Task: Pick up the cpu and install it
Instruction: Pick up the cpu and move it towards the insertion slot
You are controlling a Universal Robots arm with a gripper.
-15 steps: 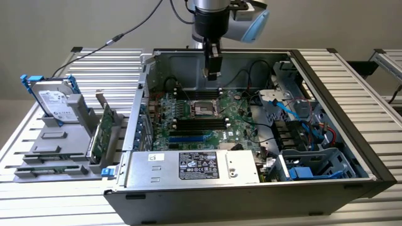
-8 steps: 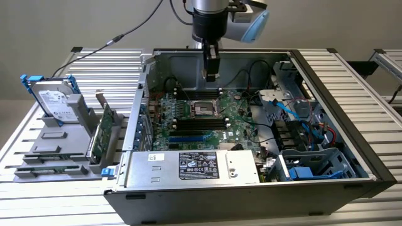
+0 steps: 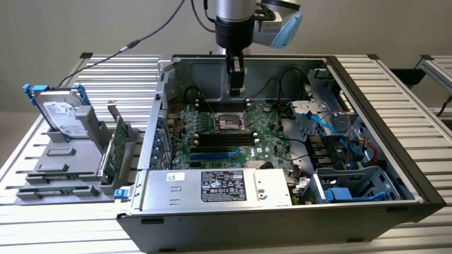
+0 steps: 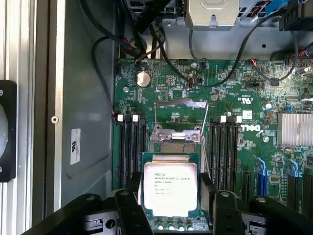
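Grey slatted table [image 3: 395, 84] carries an open computer case [image 3: 282, 225], lying on its side so that the board faces up to the arm. Nearest to the exterior camera is the power supply [image 3: 211, 186] with its black label. At the exterior view's left, outside the case, a grey holder [image 3: 60, 174] keeps a hard drive [image 3: 60, 114] and green cards [image 3: 116, 145] upright. I think this is so that each can be gripped by its edges.

Behind the power supply lies the green board [image 3: 205, 151], and about in its middle is the socket [image 3: 229, 121]. Its metal frame is lifted open, which leaves the seat free to receive a chip.

Over the socket, and a little behind it in the exterior view, hangs the gripper [image 3: 236, 93], pointing straight down. In the wrist view its 2 fingers [image 4: 133, 196] stand rather wide, and the cpu [image 4: 170, 183] sits between them. They appear to press on 2 opposite edges of it, silver top toward the camera. The chip is held flat and level, and I judge this keeps its underside untouched and parallel to the seat. It looks clear of the board, so it is picked up but not yet installed.

Farthest is the rear wall [image 3: 282, 66] of the case.
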